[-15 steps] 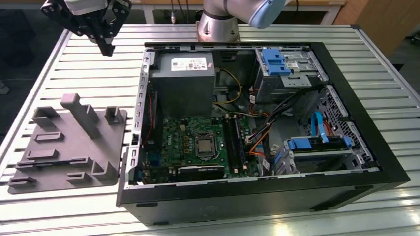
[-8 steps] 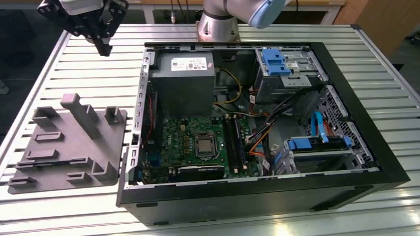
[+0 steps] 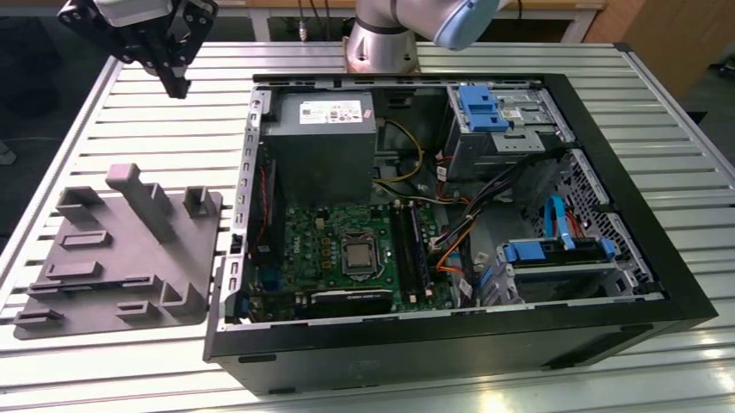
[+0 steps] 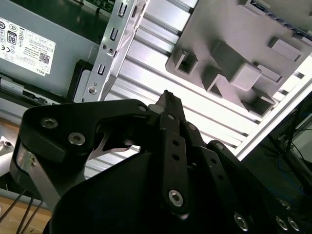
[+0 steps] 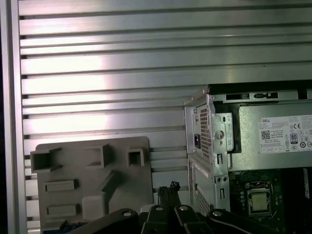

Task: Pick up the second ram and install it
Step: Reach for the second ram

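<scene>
Presently the gripper [image 3: 177, 86] hangs high in the upper left of the exterior view, above the slatted counter [image 3: 138, 138], beyond the grey moulded tray [image 3: 115, 258] and just off the far corner of the open computer case [image 3: 460, 344]. In both wrist views its fingers [image 4: 170, 141] look pressed together at the tips, with nothing pinched between them.

Where the second ram sits cannot be told for certain. Inside the case, dark narrow strips run along the memory slots [image 3: 408, 245], just right of the processor [image 3: 360, 255] on the motherboard [image 3: 327, 228]. They lie near the middle of the exterior view. Whether one of those strips is the stick already seated or only a bare slot is not clear. The gripper is well apart from the slots and nearer the tray, which the first wrist view shows beside the case's corner.

As a judgement, a stick of this kind will be light, stiff and thin. It will not sag when lifted, but its chips and contact edge are fragile, and its flat faces are smooth enough to slip. The sound place to take it is across the two flat faces near mid-length, along the edge away from the contacts, so that it hangs level and goes square into a slot.
</scene>
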`<move>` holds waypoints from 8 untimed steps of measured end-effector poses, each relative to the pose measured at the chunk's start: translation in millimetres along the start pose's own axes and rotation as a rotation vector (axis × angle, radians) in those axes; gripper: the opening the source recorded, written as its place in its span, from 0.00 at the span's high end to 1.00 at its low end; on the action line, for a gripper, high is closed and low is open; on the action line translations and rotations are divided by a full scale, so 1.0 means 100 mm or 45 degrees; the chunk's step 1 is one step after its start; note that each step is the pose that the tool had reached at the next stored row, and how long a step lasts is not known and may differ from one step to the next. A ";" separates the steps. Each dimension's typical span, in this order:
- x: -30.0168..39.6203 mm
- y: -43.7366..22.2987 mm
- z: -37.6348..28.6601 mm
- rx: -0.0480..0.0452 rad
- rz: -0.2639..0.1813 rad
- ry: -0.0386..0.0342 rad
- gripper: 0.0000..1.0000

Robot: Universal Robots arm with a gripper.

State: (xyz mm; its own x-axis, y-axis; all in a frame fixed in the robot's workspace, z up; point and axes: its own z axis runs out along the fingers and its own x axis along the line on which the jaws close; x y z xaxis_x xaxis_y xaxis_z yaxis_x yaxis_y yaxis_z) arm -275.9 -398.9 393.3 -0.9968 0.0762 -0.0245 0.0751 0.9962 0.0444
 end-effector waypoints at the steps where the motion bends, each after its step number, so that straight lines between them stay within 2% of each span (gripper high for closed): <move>1: 0.008 0.000 0.000 0.000 0.000 0.0000 0.89; 8: 0.061 -0.005 -0.002 0.000 0.000 0.0000 0.89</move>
State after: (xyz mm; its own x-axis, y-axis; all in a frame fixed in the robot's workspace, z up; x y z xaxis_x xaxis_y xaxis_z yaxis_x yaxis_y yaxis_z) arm -282.0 -398.9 393.3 -0.9968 0.0762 -0.0245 0.0751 0.9962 0.0443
